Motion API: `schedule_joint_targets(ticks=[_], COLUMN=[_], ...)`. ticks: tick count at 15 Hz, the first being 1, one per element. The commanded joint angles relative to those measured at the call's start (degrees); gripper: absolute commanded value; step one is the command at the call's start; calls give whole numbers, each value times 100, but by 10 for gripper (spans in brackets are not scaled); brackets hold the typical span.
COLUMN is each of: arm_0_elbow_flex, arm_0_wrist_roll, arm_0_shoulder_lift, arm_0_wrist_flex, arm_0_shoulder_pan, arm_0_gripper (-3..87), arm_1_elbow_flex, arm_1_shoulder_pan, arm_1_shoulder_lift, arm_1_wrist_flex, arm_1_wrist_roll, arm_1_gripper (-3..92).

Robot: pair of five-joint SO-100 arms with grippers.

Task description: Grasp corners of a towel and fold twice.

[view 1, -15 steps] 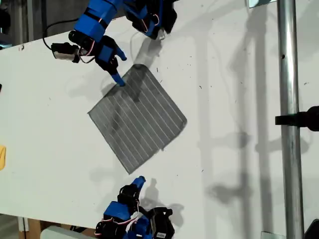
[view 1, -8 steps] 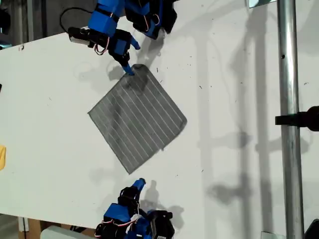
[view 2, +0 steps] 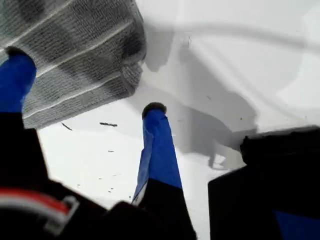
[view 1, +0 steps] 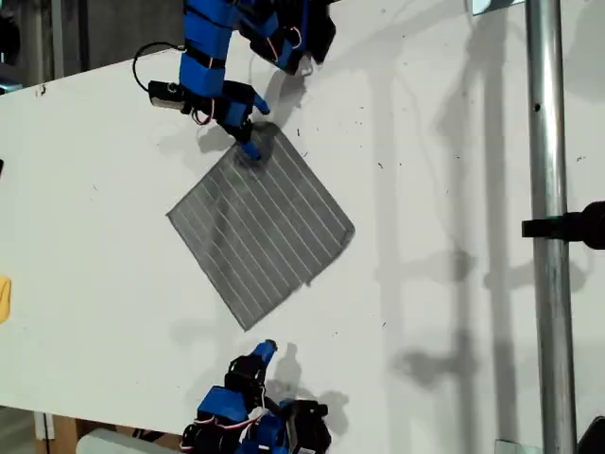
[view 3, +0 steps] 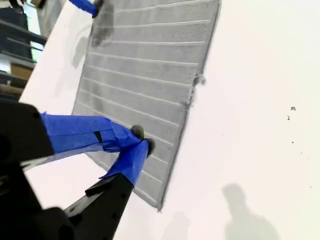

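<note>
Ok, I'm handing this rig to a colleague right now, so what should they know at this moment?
My first gripper: open at the towel's top corner in the exterior view, one finger over the cloth, one on the bare table; nothing gripped.
My second gripper: shut, empty, raised near the towel's lower corner in the exterior view.
Towel: flat, unfolded, sitting as a diamond.
Done: approach only.
Left: grasp corners, both folds.
</note>
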Motion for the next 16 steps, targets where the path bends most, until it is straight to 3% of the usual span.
schedule_joint_targets(ticks=[1,5,6,7,12,16], arm_0_elbow_flex=[-53,-44,-35,-26,-18,-1099], arm_0_wrist_roll=[-35,-105,-132,-132,-141,-97], arm_0_shoulder_lift=[88,97,97,97,9,-1318], arm_0_wrist_flex=[79,114,123,123,70,-105], arm_0_shoulder_pan=[18,26,18,18,18,264], arm_0_gripper=[-26,-26,-26,-26,-26,-26], arm_1_elbow_flex=[-149,-149,-141,-141,-149,-141], arm_1_shoulder_pan=[308,756,738,738,598,519], arm_1_shoulder_lift=[-615,-659,-659,-659,-677,-668], arm_1_wrist_flex=[-492,-729,-747,-729,-826,-861], arm_1_wrist_roll=[-466,-1020,-1011,-967,-967,-993], arm_1_gripper=[414,292,122,11,-2,-2])
